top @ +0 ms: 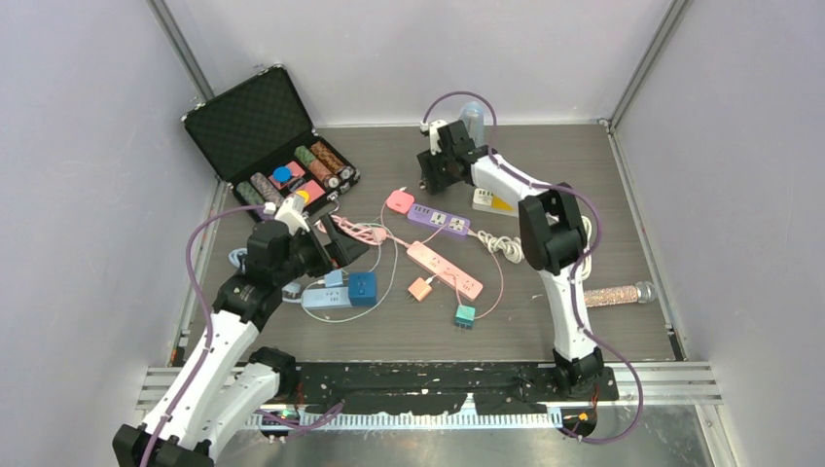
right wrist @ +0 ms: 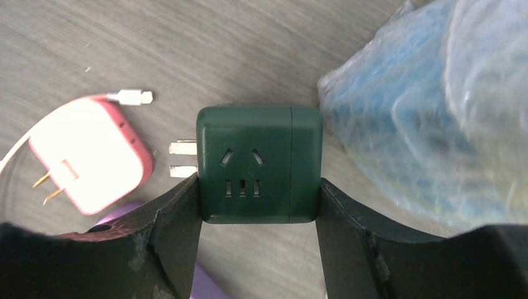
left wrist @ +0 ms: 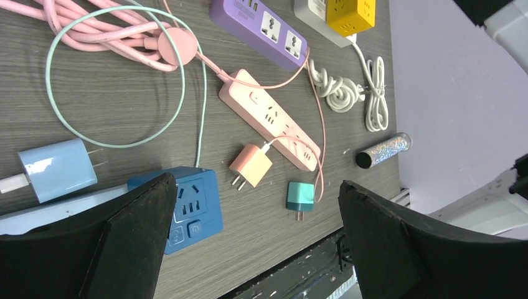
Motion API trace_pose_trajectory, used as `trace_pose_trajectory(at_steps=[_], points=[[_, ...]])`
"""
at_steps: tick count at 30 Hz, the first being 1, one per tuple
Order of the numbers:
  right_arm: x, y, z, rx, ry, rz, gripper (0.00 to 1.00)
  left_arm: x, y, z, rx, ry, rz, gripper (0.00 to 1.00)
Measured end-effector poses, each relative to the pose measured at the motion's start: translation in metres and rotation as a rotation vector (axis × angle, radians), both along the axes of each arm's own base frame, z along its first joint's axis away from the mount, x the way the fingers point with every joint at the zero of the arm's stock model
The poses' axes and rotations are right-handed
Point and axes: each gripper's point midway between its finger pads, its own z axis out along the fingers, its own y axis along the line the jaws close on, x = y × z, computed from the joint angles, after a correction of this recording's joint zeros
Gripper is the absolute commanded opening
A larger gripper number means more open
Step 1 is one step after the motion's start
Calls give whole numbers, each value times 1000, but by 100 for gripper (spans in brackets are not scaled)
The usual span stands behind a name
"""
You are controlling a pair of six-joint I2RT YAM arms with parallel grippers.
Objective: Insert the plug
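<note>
My right gripper is shut on a dark green cube adapter, its two prongs pointing left, held just above the table. In the top view the right gripper is at the back centre, beside the pink charger and the end of the purple power strip. My left gripper is open and empty, hovering over the blue cube socket, with the orange charger and teal charger lying loose below. The pink power strip lies mid-table.
An open black case of chips stands at the back left. A light blue charger lies by the blue socket. A yellow cube socket, a white cord and a glitter tube lie right. Blue crinkled plastic is beside the green adapter.
</note>
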Motion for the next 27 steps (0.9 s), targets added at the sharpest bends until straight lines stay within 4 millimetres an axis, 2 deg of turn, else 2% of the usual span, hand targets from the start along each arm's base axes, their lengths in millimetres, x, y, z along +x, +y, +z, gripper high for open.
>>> trace_pose_trajectory(at_steps=[2,5,7,10,14,17,21,27], points=[[-9,-1,5,14,-14,12,31,-1,0,2,-3,-9,1,100],[-28,2,27,46,-68,47,31,-2,1,6,-8,-23,1,100],[-42,8,51,75,-118,80,32,-3,1,9,-11,-32,2,99],[-67,26,100,137,-241,151,33,-5,1,15,-19,-46,-1,100],[-116,53,162,222,-389,268,33,-8,-3,34,-55,-102,-29,100],[-155,69,195,277,-474,358,34,-13,-7,55,-93,-183,-59,100],[-205,86,218,328,-542,480,34,-22,-7,89,-127,-324,-88,100],[-254,88,236,376,-608,598,35,-37,-2,140,-159,-482,-95,100]])
